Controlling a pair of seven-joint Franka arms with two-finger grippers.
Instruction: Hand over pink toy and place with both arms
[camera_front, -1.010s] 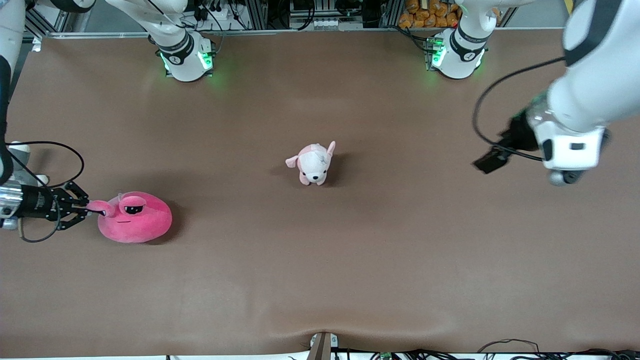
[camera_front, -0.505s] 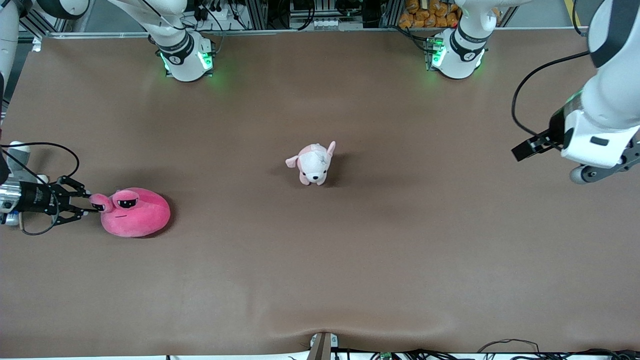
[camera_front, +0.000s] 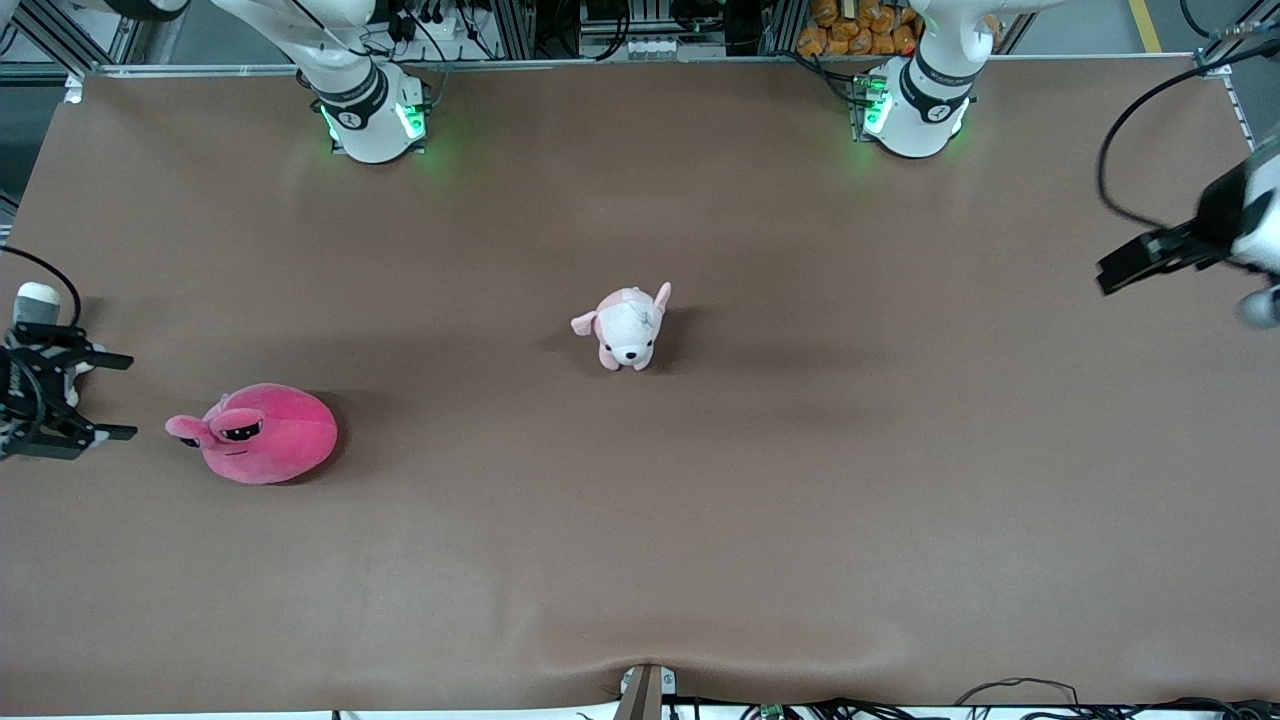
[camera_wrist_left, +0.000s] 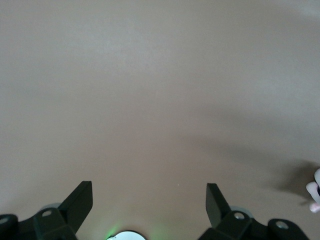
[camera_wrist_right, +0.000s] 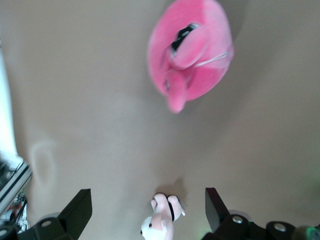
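The pink toy (camera_front: 265, 437) lies on the brown table (camera_front: 700, 520) toward the right arm's end, its eyes turned to my right gripper. My right gripper (camera_front: 126, 396) is open and empty, high above the toy and off to its side, over the table's edge. In the right wrist view the pink toy (camera_wrist_right: 192, 55) lies off ahead of the open right gripper (camera_wrist_right: 148, 196). My left gripper (camera_wrist_left: 150, 197) is open and empty, over bare table at the left arm's end. In the front view the left arm's hand (camera_front: 1235, 230) is partly cut off at the edge.
A small pale pink-and-white puppy plush (camera_front: 628, 330) stands at the table's middle; it also shows in the right wrist view (camera_wrist_right: 161, 222). The two arm bases (camera_front: 375, 110) (camera_front: 915, 105) stand along the table's edge farthest from the camera.
My right gripper has let go of the pink toy's eye, opened and pulled back toward the table's edge. The toy has settled on the table. My left arm has swung out toward its end.
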